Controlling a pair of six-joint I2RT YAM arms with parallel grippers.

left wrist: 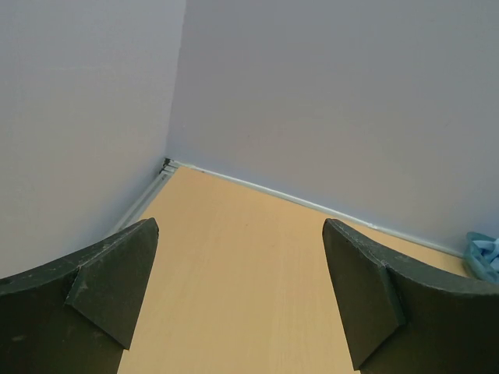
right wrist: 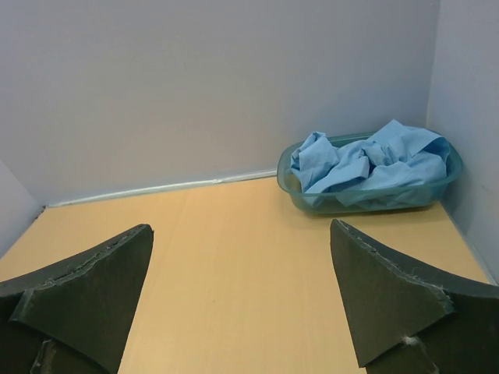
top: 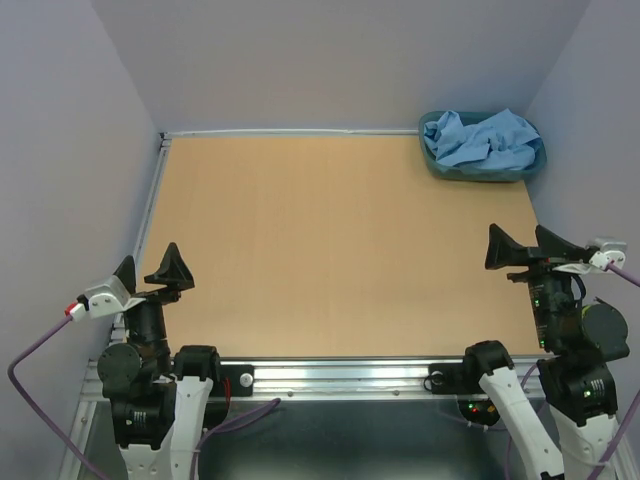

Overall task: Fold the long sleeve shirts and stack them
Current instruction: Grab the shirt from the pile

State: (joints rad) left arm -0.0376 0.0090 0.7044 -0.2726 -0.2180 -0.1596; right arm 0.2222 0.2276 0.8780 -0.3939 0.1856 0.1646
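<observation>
Right wrist view: the right fingers (right wrist: pixel 86 296) are spread fully wide at the bottom of the frame and hold nothing. Bare tan surface (right wrist: pixel 234 257) shows between them. In the left wrist view, the left fingers (left wrist: pixel 101 288) are just as wide apart and empty, facing the far left corner. Only a scrap of blue cloth shows at that frame's right edge.

Likely trouble: the shirts (right wrist: pixel 366 160) lie bunched together in a translucent teal tub (right wrist: pixel 370 204) at the upper right of the right wrist frame, tucked where two walls meet. A pinch into that heap could catch folds of more than one garment. It could also snag the rim and drag or tip the tub, which looks light. In the top external view the tub sits at upper right, well apart from the left arm, so that arm may struggle to help there.

The shirts are light blue, thin and heavily crumpled, heaped above the rim. No collar, sleeve or button can be picked out, and their number cannot be told.
</observation>
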